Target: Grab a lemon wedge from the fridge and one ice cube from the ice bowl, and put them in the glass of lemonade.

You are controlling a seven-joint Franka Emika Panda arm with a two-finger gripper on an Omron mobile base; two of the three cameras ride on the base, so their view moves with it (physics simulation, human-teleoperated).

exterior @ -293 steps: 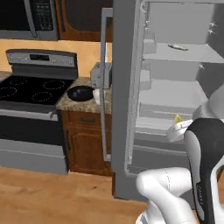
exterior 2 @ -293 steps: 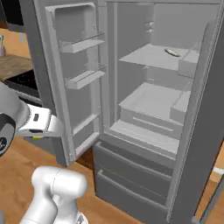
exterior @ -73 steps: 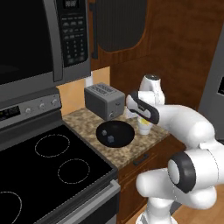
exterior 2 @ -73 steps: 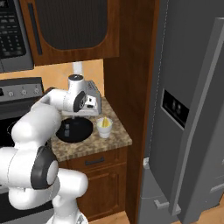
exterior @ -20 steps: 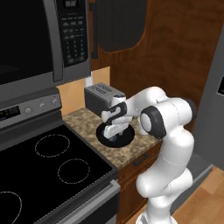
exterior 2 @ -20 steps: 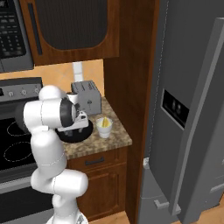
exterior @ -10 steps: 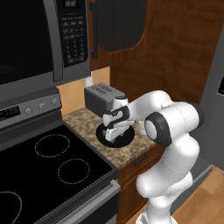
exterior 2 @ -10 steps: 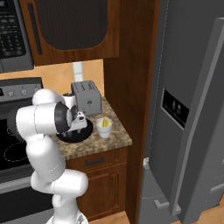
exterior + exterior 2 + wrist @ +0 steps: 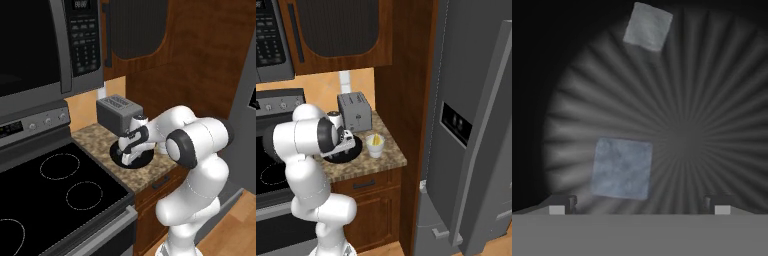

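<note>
base views: evenly lit, soft, slightly blurred render
hand view: dim, dark toward the corners, grainy

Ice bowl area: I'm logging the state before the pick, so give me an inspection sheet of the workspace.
Surface: speckled granite counter between stove and wood panel.
Job's things: black ice bowl on the counter, two ice cubes inside, one near, one farther. Glass of lemonade beside the bowl, a yellow lemon wedge in it. Fridge door open.
Clutter: grey toaster behind the bowl.
Grippers: gripper open, low over the bowl, nearer cube ahead of its fingertips, not gripped.
Cables: nothing seen.
Surroundings: black stove, microwave above it, wood cabinet.
</note>
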